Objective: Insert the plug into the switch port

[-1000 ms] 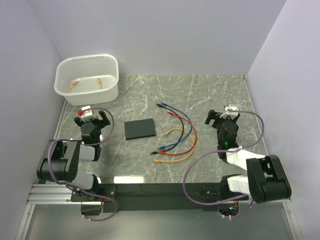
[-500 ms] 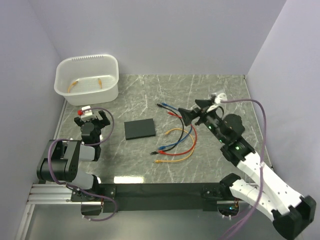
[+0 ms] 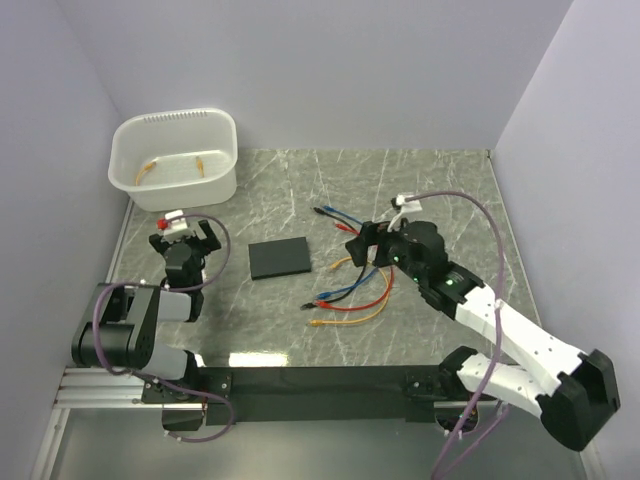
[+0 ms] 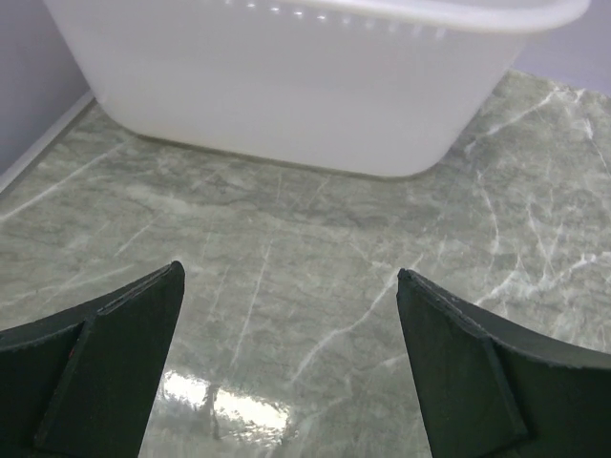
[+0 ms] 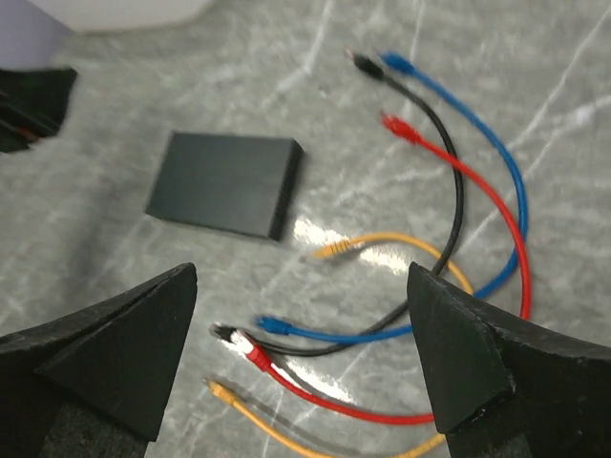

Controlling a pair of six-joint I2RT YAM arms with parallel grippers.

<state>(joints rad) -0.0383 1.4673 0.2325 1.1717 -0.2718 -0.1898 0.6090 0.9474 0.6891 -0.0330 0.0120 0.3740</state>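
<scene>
The right arm's jaws are being held wide apart, pinching nothing, over loose patch cables (image 5: 462, 215) on the marble-patterned desk (image 5: 105, 248). An orange cable's plug (image 5: 336, 250) is lying between them, just ahead. The black switch (image 5: 227, 183) is lying flat beyond it, ahead and left of these jaws, apart from every cable. The left arm's jaws are likewise being held spread and empty, the white tub (image 4: 286, 86) standing ahead of them.
</scene>
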